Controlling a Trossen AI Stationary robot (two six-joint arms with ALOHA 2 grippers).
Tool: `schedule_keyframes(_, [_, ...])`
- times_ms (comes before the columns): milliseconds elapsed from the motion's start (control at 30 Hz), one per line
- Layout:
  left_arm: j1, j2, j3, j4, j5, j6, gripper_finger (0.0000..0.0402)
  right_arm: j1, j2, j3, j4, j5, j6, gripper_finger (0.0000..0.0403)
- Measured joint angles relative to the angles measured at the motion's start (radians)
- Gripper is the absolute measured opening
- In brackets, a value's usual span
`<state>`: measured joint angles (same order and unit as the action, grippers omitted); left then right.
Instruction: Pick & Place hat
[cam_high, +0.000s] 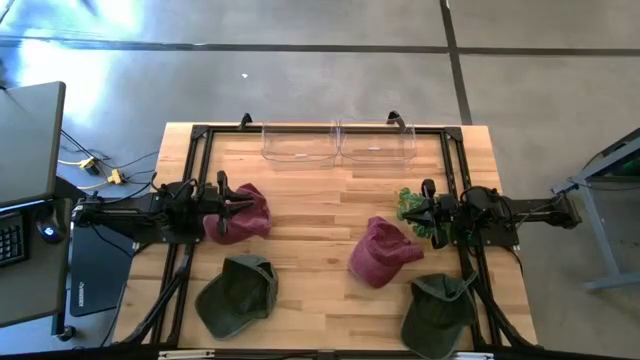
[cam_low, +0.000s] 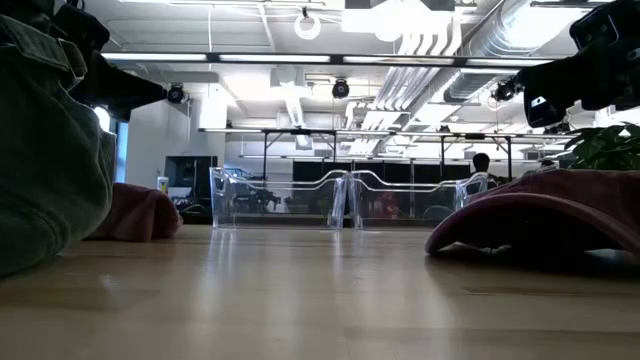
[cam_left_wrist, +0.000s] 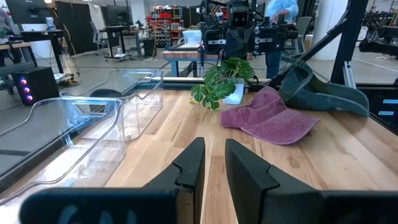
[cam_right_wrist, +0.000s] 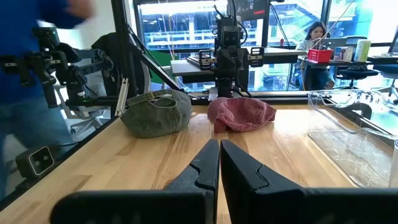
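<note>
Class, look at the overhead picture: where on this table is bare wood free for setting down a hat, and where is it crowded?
The middle is bare, between the left maroon hat and right maroon hat, running back to the clear bins. The front edge is crowded: green hats. The plant and right gripper fill the right side.

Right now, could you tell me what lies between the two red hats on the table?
Only bare tabletop in the high view: nothing sits between the left red hat and the right red hat.
</note>
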<state>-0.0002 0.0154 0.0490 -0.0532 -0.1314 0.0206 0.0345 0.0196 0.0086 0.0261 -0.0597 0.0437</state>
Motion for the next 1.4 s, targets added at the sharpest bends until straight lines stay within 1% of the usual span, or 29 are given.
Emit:
schedule_keyframes(767, [0.0, 0.0, 0.0, 0.0, 0.0, 0.0, 0.0059, 0.0, 0.0, 0.0, 0.0, 0.002, -0.01, 0.0012])
schedule_keyframes(1000, [0.0, 0.0, 0.0, 0.0, 0.0, 0.0, 0.0059, -0.002, 0.0, 0.0, 0.001, 0.109, -0.149, 0.0012])
schedule_keyframes(1200, [0.0, 0.0, 0.0, 0.0, 0.0, 0.0, 0.0059, -0.002, 0.0, 0.0, 0.032, 0.127, -0.184, 0.0012])
schedule_keyframes(1333, [0.0, 0.0, 0.0, 0.0, 0.0, 0.0, 0.0059, -0.002, 0.0, 0.0, 0.068, 0.118, -0.174, 0.0012])
schedule_keyframes(1400, [0.0, 0.0, 0.0, 0.0, 0.0, 0.0, 0.0059, -0.001, 0.0, 0.0, 0.129, 0.07, -0.075, 0.0012])
